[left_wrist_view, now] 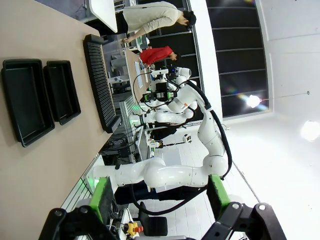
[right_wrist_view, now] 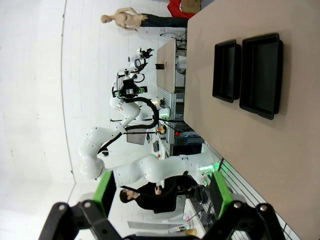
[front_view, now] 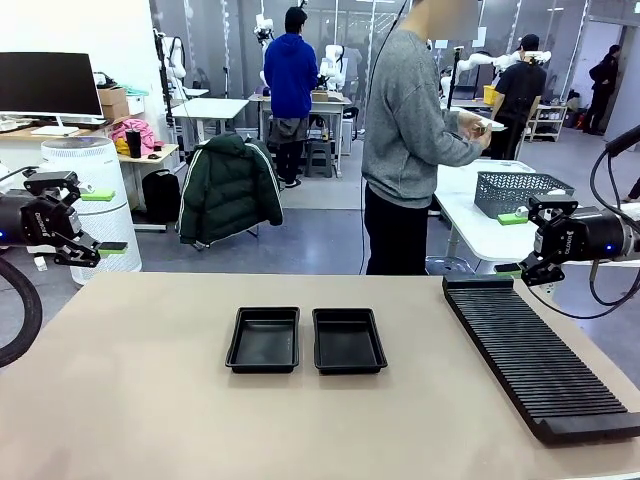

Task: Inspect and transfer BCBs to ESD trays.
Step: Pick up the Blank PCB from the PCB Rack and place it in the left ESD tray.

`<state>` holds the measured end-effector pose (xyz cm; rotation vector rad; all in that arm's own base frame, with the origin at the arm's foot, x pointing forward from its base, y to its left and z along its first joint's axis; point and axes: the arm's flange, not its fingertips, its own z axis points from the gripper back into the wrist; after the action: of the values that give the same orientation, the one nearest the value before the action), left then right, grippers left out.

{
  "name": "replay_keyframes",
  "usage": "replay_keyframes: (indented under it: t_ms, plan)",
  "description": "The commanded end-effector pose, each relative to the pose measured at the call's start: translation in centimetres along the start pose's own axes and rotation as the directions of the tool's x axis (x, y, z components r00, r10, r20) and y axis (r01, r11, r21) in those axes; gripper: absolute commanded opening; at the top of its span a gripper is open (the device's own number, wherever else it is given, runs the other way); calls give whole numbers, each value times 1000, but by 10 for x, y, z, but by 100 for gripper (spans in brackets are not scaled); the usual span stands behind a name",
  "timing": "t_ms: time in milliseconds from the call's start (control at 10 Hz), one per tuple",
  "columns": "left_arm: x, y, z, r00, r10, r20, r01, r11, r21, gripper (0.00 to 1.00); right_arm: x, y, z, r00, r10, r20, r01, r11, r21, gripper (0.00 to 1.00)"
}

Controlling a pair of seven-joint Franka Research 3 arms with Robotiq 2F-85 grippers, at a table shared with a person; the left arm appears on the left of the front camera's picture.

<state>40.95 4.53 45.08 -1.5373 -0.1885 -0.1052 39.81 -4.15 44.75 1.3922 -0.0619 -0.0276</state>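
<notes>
Two empty black ESD trays sit side by side mid-table, the left tray (front_view: pixel 263 340) and the right tray (front_view: pixel 347 340); they also appear as the nearer tray (left_wrist_view: pixel 27 100) and farther tray (left_wrist_view: pixel 62 90), and as one tray (right_wrist_view: pixel 226 70) beside the other (right_wrist_view: pixel 261 75). No BCB lies on the table. The person (front_view: pixel 410 150) at the far side faces right and holds a small pale flat piece (front_view: pixel 487 124); I cannot tell if it is a board. My left gripper (front_view: pixel 105 222) (left_wrist_view: pixel 160 197) hangs open off the table's left edge. My right gripper (front_view: pixel 512 243) (right_wrist_view: pixel 162 194) is open above the rack's far end, holding nothing.
A long black ribbed rack (front_view: pixel 540 360) (left_wrist_view: pixel 100 80) runs along the table's right side. Behind it stands a white table (front_view: pixel 480 225) with a grey mesh basket (front_view: pixel 520 190). Bare tabletop (front_view: pixel 150 400) surrounds the trays.
</notes>
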Motion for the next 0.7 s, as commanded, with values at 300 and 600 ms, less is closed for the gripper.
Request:
replay_keyframes:
  t_ms: [300, 600]
  plan:
    - [0, 0, 0, 1000, 0, 1, 0, 1000, -1, 100, -1, 1, -1, 1000, 3, -1, -3, 1000, 0, 100]
    - [0, 0, 0, 1000, 0, 1, 0, 1000, -1, 100, -1, 1, -1, 1000, 3, -1, -3, 1000, 0, 100]
